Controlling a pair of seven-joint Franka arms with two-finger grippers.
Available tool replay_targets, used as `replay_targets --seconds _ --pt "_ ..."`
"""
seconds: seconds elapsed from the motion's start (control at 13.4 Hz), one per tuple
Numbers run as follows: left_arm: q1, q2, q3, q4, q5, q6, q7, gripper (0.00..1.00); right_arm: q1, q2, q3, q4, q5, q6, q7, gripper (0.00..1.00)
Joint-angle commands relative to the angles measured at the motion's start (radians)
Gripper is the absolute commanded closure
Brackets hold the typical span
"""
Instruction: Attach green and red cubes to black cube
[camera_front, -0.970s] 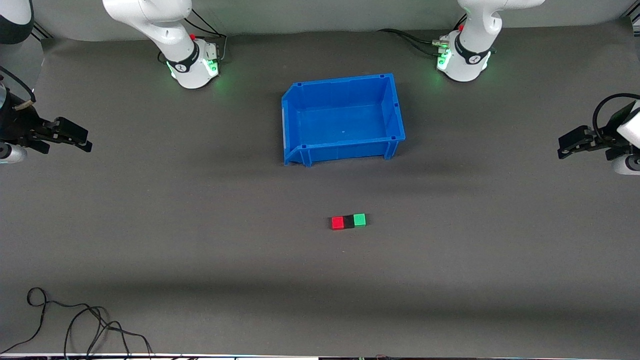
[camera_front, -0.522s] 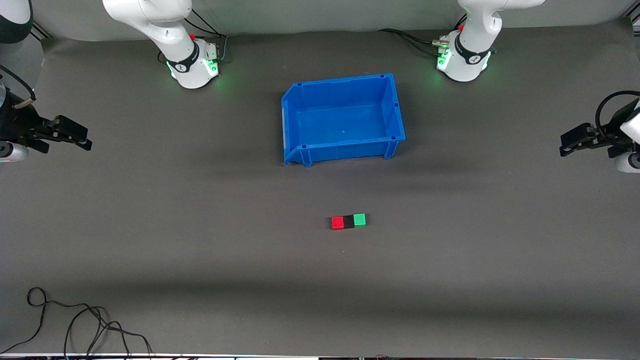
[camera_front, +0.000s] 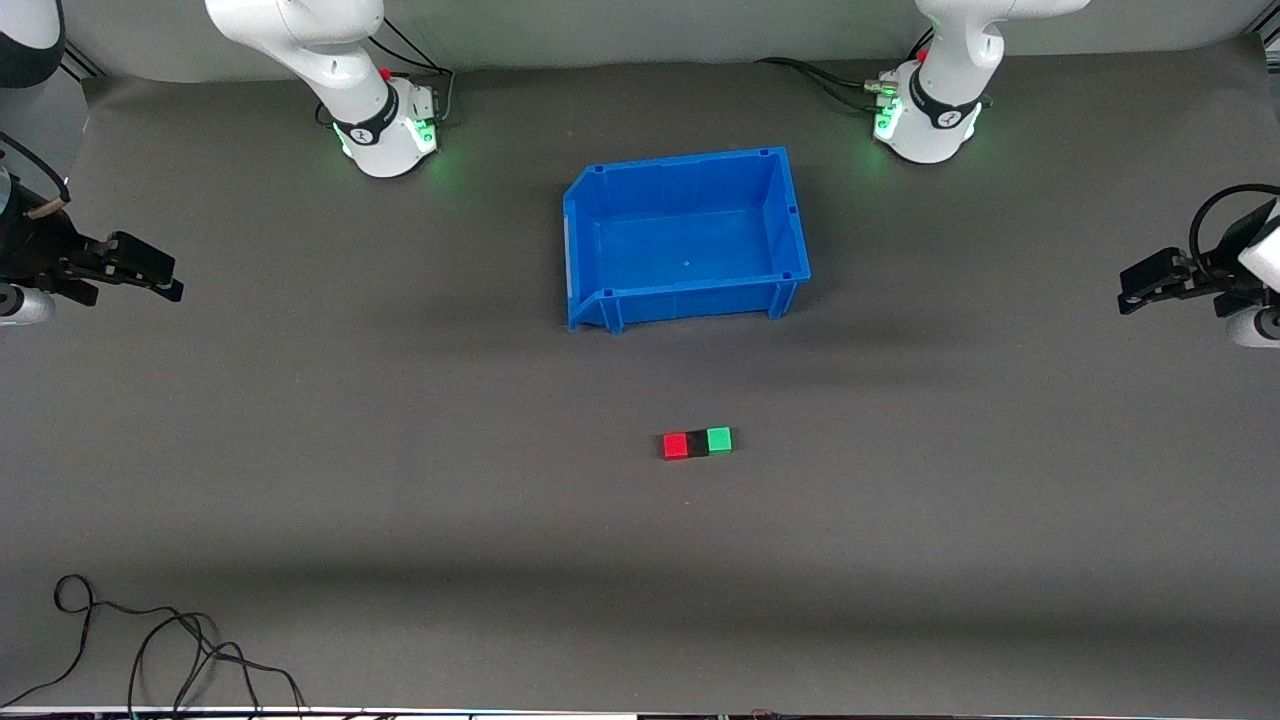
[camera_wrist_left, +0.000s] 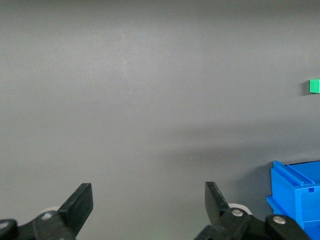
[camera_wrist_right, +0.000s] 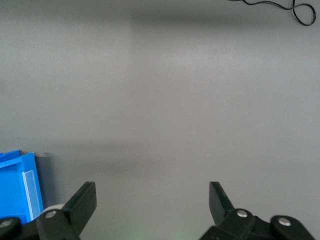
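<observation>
Since a second ago: my left gripper (camera_front: 1135, 290) stayed still; cubes unmoved | red cube (camera_front: 675, 445), black cube (camera_front: 697, 443), green cube (camera_front: 719, 439) touching in a row, nearer the camera than the blue bin (camera_front: 602, 296) | my right gripper (camera_front: 165, 280) waits; both jaws apart, empty | step looks done: stay clear.

bare mat rings the joined cubes (camera_front: 697, 442); blue bin (camera_front: 590, 250) well apart.
</observation>
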Motion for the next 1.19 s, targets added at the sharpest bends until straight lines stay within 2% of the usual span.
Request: replay_targets --seconds 0.0,0.15,1.12 --pt "-0.001 0.018 -0.001 0.035 -0.002 -0.02 0.0 0.0 0.001 0.006 0.005 0.019 -0.003 -0.016 0.026 0.0" --pt "-0.008 0.021 -0.001 0.044 0.001 -0.027 -0.007 0.0 0.001 0.004 0.003 0.019 0.02 -0.016 0.062 0.0" --pt "-0.007 0.027 -0.002 0.047 0.001 -0.03 -0.004 0.0 0.005 0.004 0.005 0.017 0.02 -0.016 0.07 0.0"
